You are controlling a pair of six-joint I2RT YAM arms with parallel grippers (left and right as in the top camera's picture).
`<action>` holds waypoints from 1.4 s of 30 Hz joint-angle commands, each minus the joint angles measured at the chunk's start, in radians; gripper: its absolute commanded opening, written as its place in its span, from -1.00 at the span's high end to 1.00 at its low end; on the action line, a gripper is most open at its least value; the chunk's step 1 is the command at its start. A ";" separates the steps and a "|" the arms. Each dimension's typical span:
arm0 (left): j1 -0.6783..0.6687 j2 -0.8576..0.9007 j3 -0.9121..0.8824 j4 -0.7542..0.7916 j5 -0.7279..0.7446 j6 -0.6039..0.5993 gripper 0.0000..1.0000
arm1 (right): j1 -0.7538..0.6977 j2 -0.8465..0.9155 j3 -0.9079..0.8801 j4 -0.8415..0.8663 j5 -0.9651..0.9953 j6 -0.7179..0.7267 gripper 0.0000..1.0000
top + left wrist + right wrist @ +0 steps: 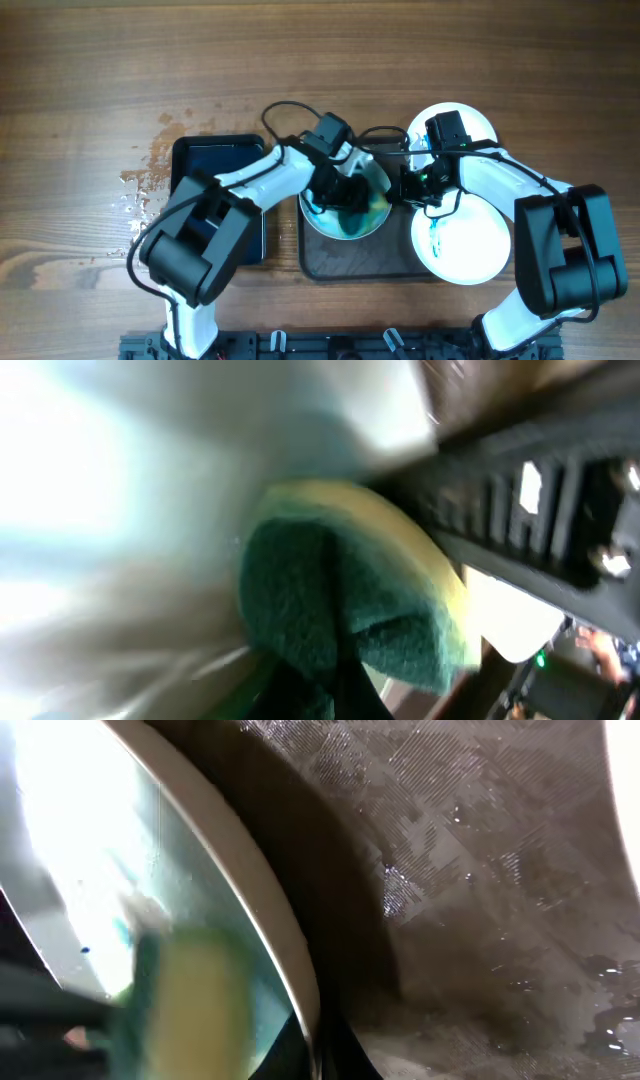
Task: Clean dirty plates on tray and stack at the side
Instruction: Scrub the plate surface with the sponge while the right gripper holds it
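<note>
Trays sit side by side: a black tray (pixel 222 160) at left, then the tray (pixel 330 262) holding one teal-smeared dirty plate (pixel 345 228). The left gripper (pixel 345 195) is clamped on a green-yellow sponge (pixel 340 610) pressed into that plate, and the right gripper (pixel 408 190) pinches its rim. The nearer plate (pixel 470 250) overlaps the tray's right edge, with the farther plate (pixel 470 120) beyond.

On my bench (pixel 80 80), the tray (pixel 330 265) lies in the middle, with one plate (pixel 350 226) in it and the sponge (pixel 330 600) on that plate. A smaller tray (pixel 215 160) lies to its left. To its right lie a near plate (pixel 470 250) and, behind it, a far plate (pixel 475 120).
</note>
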 commanded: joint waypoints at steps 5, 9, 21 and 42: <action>0.223 0.022 -0.010 -0.014 -0.379 -0.061 0.92 | 0.001 0.040 -0.027 -0.010 0.061 0.019 0.91; 0.286 0.022 -0.010 -0.129 -0.612 -0.138 0.92 | 0.001 0.040 -0.027 -0.018 0.058 0.019 0.91; 0.070 0.022 -0.010 -0.164 0.106 0.156 0.92 | 0.001 0.040 -0.027 -0.017 0.059 0.018 0.91; 0.315 0.022 -0.010 -0.218 -0.345 0.014 0.92 | 0.001 0.040 -0.027 -0.035 0.059 0.018 0.91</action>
